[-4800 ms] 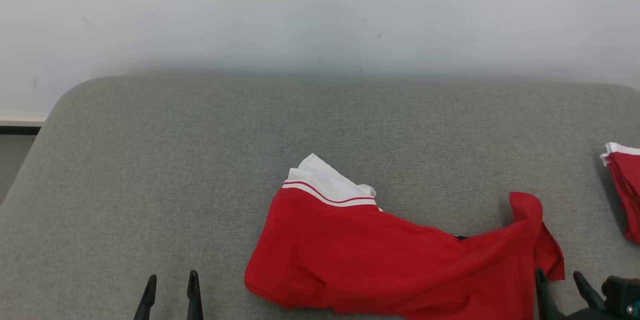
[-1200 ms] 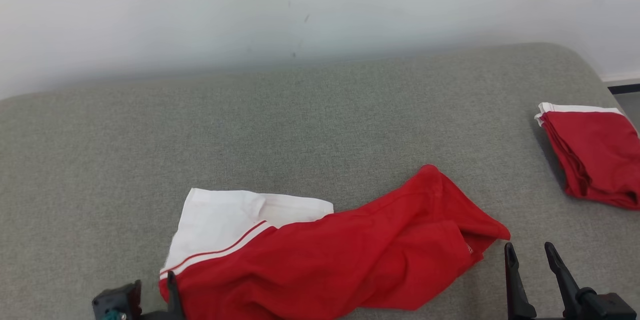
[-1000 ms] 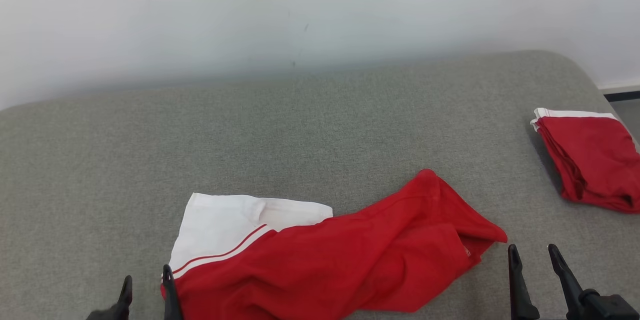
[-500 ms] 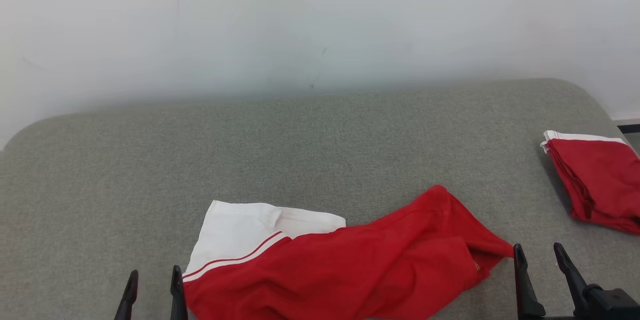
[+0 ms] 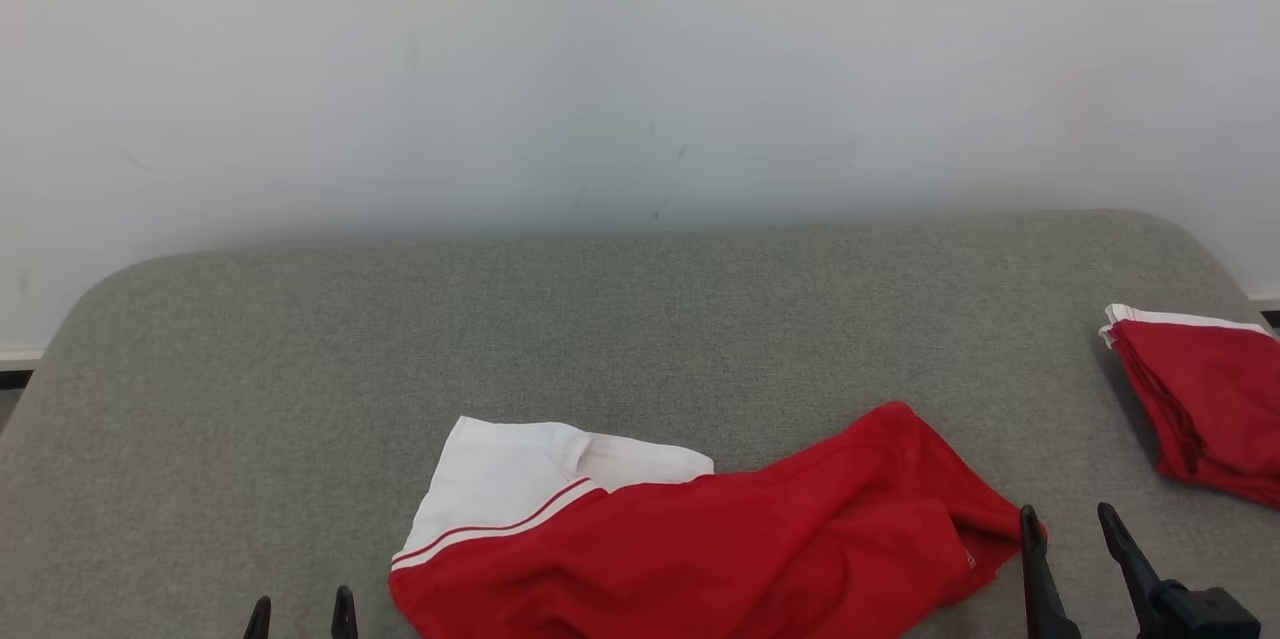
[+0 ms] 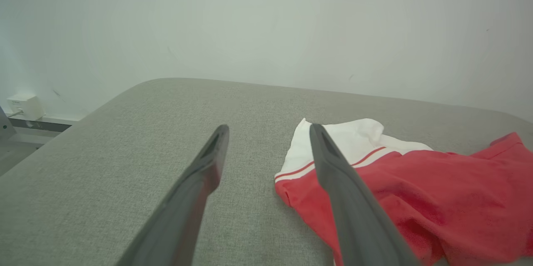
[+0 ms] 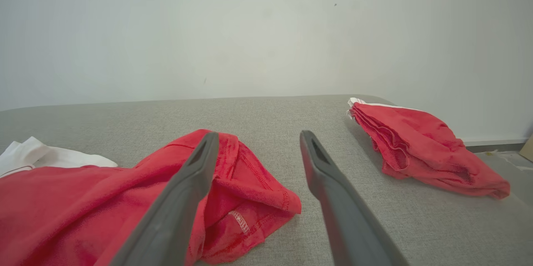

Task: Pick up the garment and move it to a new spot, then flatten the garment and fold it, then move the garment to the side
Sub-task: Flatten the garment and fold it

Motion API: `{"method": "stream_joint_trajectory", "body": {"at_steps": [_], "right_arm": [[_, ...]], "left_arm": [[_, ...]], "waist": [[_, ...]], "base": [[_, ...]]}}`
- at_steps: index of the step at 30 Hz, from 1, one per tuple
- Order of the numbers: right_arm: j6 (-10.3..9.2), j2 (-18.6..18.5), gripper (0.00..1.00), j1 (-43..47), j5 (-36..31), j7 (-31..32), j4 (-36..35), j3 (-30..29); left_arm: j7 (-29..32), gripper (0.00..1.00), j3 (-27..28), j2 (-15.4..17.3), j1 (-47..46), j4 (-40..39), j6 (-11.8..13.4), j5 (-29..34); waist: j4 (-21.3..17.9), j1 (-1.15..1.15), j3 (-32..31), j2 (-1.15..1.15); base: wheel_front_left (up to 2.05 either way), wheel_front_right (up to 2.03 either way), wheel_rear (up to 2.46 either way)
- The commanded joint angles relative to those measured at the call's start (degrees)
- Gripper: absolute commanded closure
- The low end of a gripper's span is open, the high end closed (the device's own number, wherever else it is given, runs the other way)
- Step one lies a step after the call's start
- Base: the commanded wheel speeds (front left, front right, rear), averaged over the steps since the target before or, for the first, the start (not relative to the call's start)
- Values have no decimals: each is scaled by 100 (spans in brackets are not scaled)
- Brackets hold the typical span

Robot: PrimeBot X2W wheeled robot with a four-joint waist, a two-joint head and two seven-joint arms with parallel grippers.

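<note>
The left claw (image 5: 301,614) sits at the bottom edge, left of centre in the head view, with only its two dark tips showing. They are spread wide with nothing between them. The right claw (image 5: 1068,524) rises at the lower right, equally wide and empty.

Between them the garment (image 5: 720,549) lies on the grey padded counter (image 5: 600,319), its long axis running left to right across the lower frame. The white banded end points toward the left claw and the bunched red end toward the right one. In the head view the right claw's inner finger overlaps the tip of that red end. In the right wrist view the same finger crosses the red folds, though I cannot tell whether it touches them. The left claw stands just beside the lower left corner of the cloth, a little apart. I judge each arm well placed to take its own end for flattening, the right slightly nearer.

A second red garment, folded (image 5: 1200,399), lies well apart at the right edge.

Compared with about five seconds ago, the white band is now spread flat to the left rather than peaked at the top. A second ago the left claw was at that corner; it now shows lower in the frame. The whole scene has also shifted downward, which is the camera's move.
</note>
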Motion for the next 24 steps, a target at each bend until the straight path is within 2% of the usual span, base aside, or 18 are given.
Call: {"method": "stream_joint_trajectory", "body": {"at_steps": [1,24], "right_arm": [[-15,-4,0,-34,-3,-36,33,18],[-15,72,0,88,126,-92,323,370]], "left_arm": [[-15,0,28,-17,-53,33,-37,34],[-16,0,98,-22,-506,512,-193,112]], "waist": [[15,1,-17,0],[9,1,15,0]], "base": [[0,0,0],[0,0,0]]}}
